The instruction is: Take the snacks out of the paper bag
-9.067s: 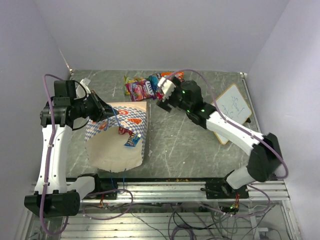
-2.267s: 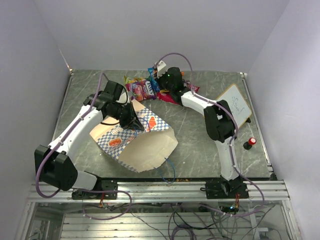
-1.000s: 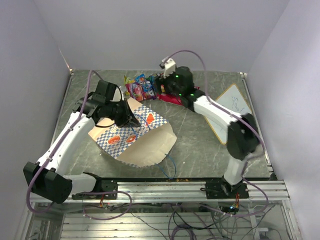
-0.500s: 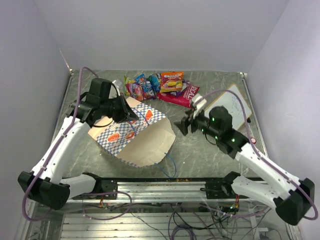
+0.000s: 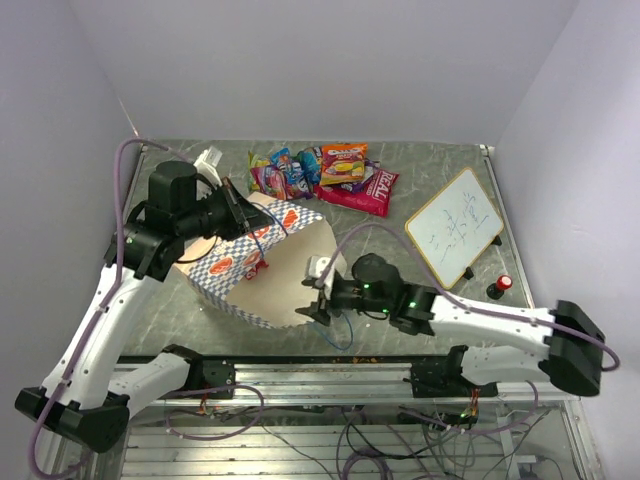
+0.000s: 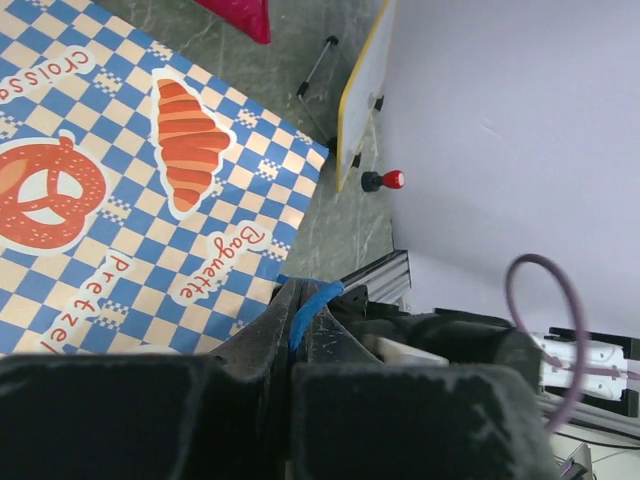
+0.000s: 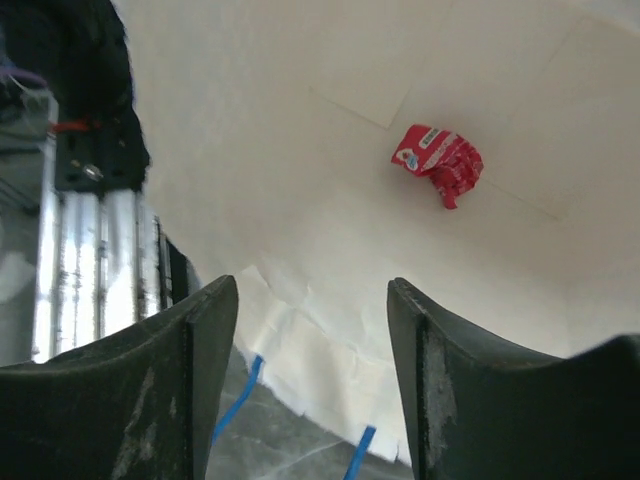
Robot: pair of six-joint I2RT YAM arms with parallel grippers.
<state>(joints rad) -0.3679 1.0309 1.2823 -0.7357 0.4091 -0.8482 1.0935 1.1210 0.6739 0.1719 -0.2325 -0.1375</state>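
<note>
Paper bag (image 5: 232,268) being tipped open
Left gripper (image 6: 300,308) is clamping its blue cord handle (image 6: 308,298), turning the mouth toward the right gripper (image 7: 310,305), gaping empty there; a red packet (image 7: 438,162) is lying inside, other snacks (image 5: 343,163) beyond the bag.

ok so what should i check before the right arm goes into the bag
1. Bag gripped: ok, left jaws shut on the blue cord handle of the paper bag.
2. Mouth facing right arm: ok, right jaws sit at its open rim.
3. Right jaws open: ok, a bit over halfway.
4. Target in sight: ok, one red packet lies deep inside.
5. Path clear: ok, only bare cream paper ahead of the jaws.
6. Other snacks inside: cannot tell, part of the interior is hidden.
</note>
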